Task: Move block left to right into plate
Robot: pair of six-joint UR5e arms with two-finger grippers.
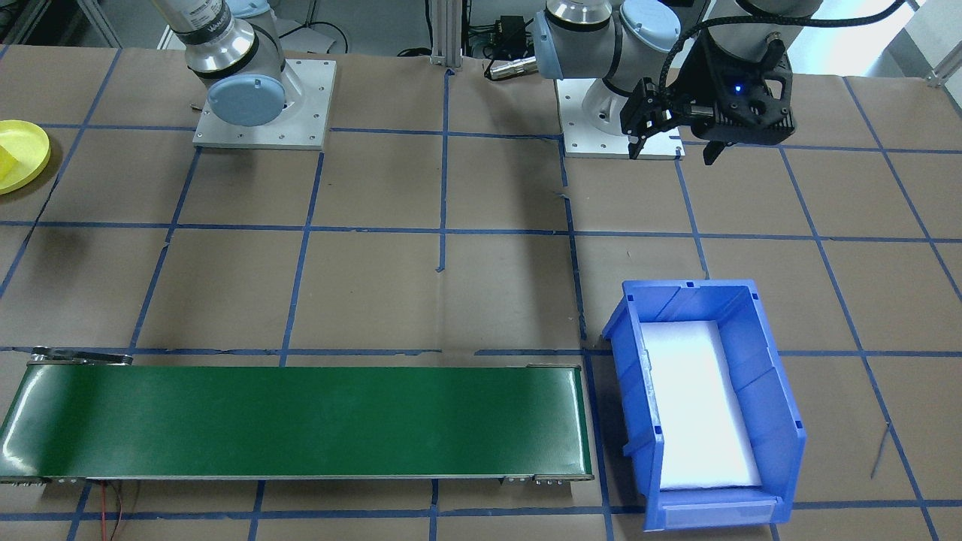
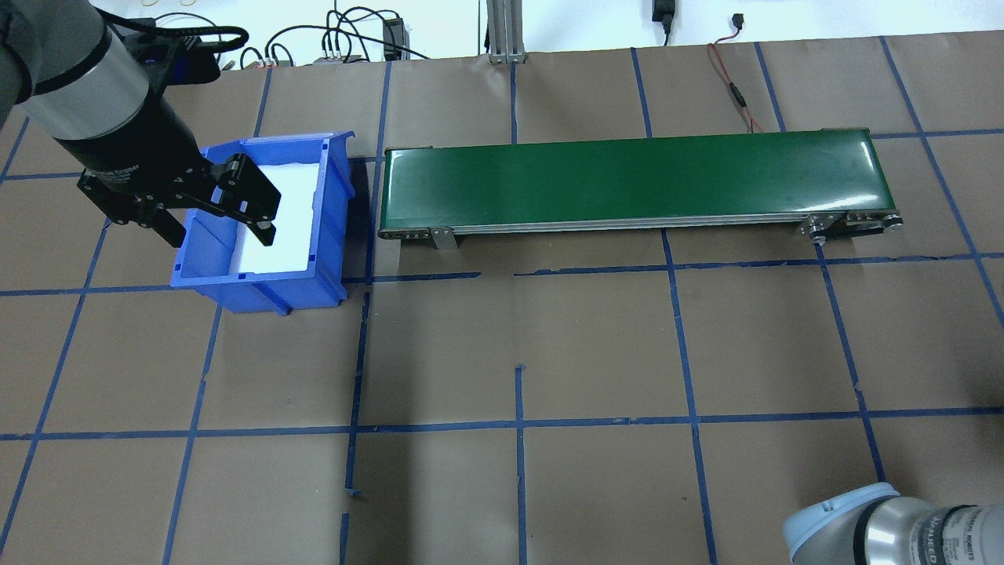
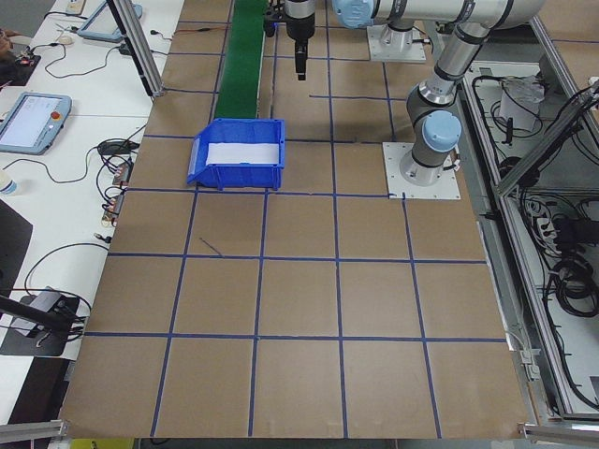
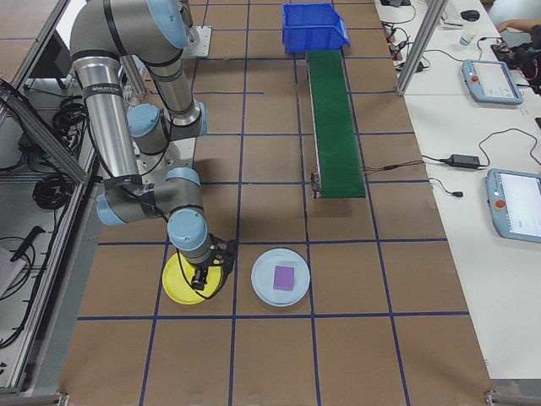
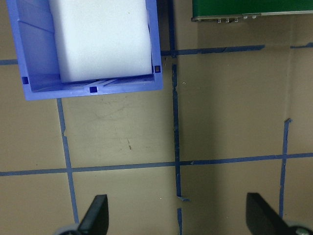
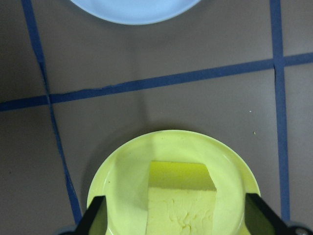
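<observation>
Yellow block (image 6: 181,198) resting in the yellow plate (image 6: 117,171), right gripper (image 6: 173,223) directly above with fingers spread to either side of it
The block sits toward one side of the plate; a finger brushing it as the arm lifts could plausibly tip or drag it over the shallow rim. The left gripper (image 5: 176,220) hangs spread and empty near the blue bin (image 5: 93,88)

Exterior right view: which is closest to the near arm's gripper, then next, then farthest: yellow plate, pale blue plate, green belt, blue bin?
1. Round yellow plastic plate, right under the right gripper.
2. Round pale blue plate, just beside it.
3. Long green conveyor belt, mid-table.
4. Blue rectangular plastic bin, far end.
</observation>
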